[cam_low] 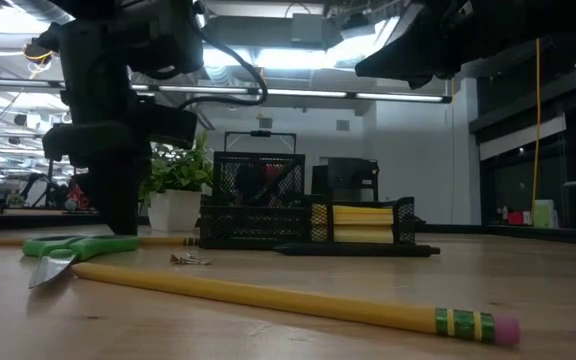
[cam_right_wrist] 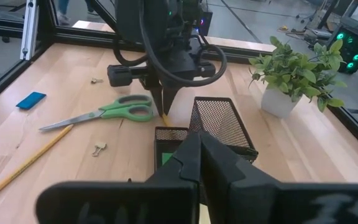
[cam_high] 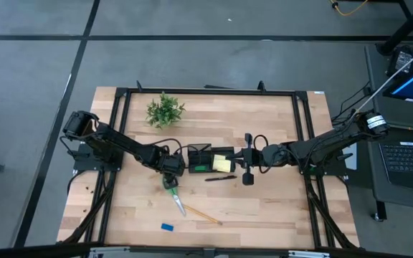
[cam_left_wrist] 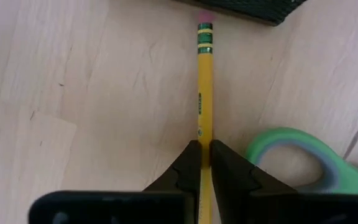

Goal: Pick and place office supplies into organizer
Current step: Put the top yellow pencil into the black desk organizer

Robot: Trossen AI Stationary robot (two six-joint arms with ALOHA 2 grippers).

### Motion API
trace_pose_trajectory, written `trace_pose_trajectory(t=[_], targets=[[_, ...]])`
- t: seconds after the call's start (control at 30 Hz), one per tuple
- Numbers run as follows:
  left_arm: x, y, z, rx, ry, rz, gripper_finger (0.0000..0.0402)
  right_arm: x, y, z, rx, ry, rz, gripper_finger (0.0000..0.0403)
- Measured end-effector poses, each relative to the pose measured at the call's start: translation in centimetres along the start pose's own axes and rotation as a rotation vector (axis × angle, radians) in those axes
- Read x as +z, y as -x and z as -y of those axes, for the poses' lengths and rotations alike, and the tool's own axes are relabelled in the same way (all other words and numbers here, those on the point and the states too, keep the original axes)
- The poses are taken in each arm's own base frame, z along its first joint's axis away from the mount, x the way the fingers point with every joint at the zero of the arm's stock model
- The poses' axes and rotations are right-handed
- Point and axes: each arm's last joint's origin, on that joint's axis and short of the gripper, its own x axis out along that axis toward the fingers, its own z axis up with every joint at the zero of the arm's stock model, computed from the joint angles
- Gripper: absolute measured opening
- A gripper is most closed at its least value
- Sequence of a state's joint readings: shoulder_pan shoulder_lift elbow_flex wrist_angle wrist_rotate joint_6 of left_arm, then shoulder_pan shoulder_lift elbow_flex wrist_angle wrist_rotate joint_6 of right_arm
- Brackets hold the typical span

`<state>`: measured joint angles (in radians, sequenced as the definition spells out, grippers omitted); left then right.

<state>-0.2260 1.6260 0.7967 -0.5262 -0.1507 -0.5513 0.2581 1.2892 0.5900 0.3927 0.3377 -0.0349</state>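
My left gripper [cam_high: 171, 170] points down beside the black mesh organizer [cam_high: 201, 152], shut on a yellow pencil [cam_left_wrist: 204, 93]. The green-handled scissors [cam_high: 172, 192] lie flat next to it. A second pencil [cam_high: 203, 213] and a blue block [cam_high: 167, 227] lie nearer the near edge. A black pen [cam_high: 221, 178] lies along the organizer's near side. A yellow sticky-note pad [cam_high: 222, 164] and a green block [cam_high: 199, 168] sit in the organizer. My right gripper [cam_right_wrist: 199, 163] hovers shut over the organizer's right end, holding nothing. My left gripper pinches the pencil's shaft [cam_left_wrist: 204, 134] between its two fingers [cam_left_wrist: 188, 163], which come from above and point down, one on each side of the shaft. The pencil lies level, its eraser end [cam_left_wrist: 204, 28] toward the organizer [cam_left_wrist: 241, 7]. The gripper hides its other end.
A potted leafy plant [cam_high: 165, 111] stands toward the far left. Small metal clips [cam_right_wrist: 98, 149] lie on the wood near the scissors [cam_right_wrist: 104, 113]. Black frame rails [cam_high: 120, 115] border the table. A laptop [cam_high: 407, 161] sits off the table's right side.
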Motion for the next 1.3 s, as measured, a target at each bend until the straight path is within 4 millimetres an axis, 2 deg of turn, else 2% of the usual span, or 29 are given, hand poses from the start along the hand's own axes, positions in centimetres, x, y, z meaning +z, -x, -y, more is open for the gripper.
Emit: trace_pose_trajectory(t=[0.33, 0.53, 1.0, 1.3], targets=[[0.0, 0.0, 0.0, 0.011, -0.090, 0.007, 0.0023, 0.0, 0.0, 0.0, 0.000, 0.003, 0.000, 0.0010], [-0.2, 1.0, -0.4, 0.014, -0.115, 0.022, 0.0023, 0.0, 0.0, 0.0, 0.000, 0.004, -0.001, 0.0010], [-0.6, 5.9, -1.8, 0.063, -0.150, 0.171, 0.0024, 0.0, 0.0, 0.0, 0.000, 0.012, -0.002, 0.0010], [-0.9, 10.2, -3.3, 0.142, -0.157, 0.406, 0.0024, 0.0, 0.0, 0.0, 0.000, 0.022, -0.002, 0.0010]])
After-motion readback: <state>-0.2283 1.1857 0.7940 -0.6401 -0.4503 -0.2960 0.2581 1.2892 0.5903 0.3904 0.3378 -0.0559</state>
